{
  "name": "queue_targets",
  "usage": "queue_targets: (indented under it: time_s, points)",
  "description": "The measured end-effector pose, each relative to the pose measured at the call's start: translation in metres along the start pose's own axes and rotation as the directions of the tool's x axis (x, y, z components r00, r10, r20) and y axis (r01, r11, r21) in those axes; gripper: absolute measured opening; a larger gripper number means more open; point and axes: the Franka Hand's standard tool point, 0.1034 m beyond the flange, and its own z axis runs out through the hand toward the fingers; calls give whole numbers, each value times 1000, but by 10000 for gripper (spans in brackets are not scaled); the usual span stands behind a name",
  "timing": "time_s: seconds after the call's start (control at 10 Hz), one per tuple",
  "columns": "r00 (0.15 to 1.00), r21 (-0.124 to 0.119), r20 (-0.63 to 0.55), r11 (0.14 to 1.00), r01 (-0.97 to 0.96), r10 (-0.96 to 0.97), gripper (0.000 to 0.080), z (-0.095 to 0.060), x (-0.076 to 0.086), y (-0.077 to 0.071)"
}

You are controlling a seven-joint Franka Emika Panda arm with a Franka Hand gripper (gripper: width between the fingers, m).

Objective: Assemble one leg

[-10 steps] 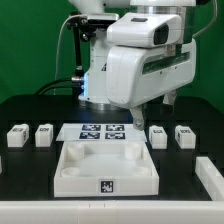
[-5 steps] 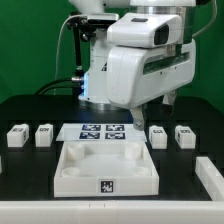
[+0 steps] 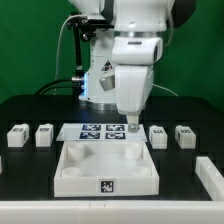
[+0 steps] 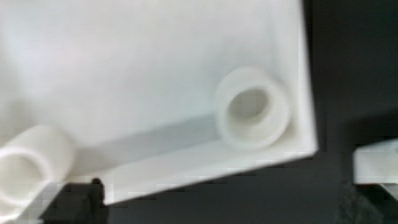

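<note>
Exterior view: four legs stand on the black table (image 3: 30,105), none of them held. Past the tray (image 3: 70,170)'s far corner on the exterior view's right, the first leg (image 3: 158,134) stands just beside that corner and the second leg (image 3: 184,133) farther out. Both stand apart from each other and from the tray. Past the opposite far corner stand the third leg (image 3: 43,133) and the fourth leg (image 3: 16,135), likewise separate. Bare table surrounds each block on all sides. The marker board (image 3: 92,131) lies along the tray's far edge, between the two pairs. Another white part (image 3: 212,175) lies off the tray's near corner on the exterior view's right. The arm hangs vertically, wrist down. The gripper (image 3: 133,127) is low over the marker board's end, by the tray's far corner nearest the first leg. Its claw is spread. Wrist view: that tray corner fills the frame, with one round socket (image 4: 253,108) near its rim and a second socket (image 4: 27,165) partly cut off. Two dark fingertips show, touching nothing visible.
</note>
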Motion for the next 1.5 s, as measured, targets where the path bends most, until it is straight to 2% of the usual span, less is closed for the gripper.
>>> queue_targets:
  time_s: [0.1,0.3,0.4,0.5,0.6,0.8,0.9,1.0,1.1,1.3,1.5]
  points:
    - [996,-23,-7,996,91,-92,650,10,-14,-10]
    - [994,11,-8,994,109,-109,650,25,-38,-18]
    - [995,24,-10,995,95,-95,650,31,-44,-21]
    - [996,23,-13,996,85,-84,650,38,-48,-22]
    - [997,12,-19,997,79,-79,650,48,-48,-19]
    - [997,11,-20,997,76,-76,650,51,-48,-20]
    - [997,12,-21,997,75,-75,558,52,-48,-20]
    - [997,13,-21,997,75,-74,558,52,-48,-20]
    - [997,14,-21,997,74,-74,380,52,-48,-21]
    - [997,15,-21,997,74,-74,73,53,-48,-21]
    - [997,15,-21,997,70,-70,58,53,-48,-21]
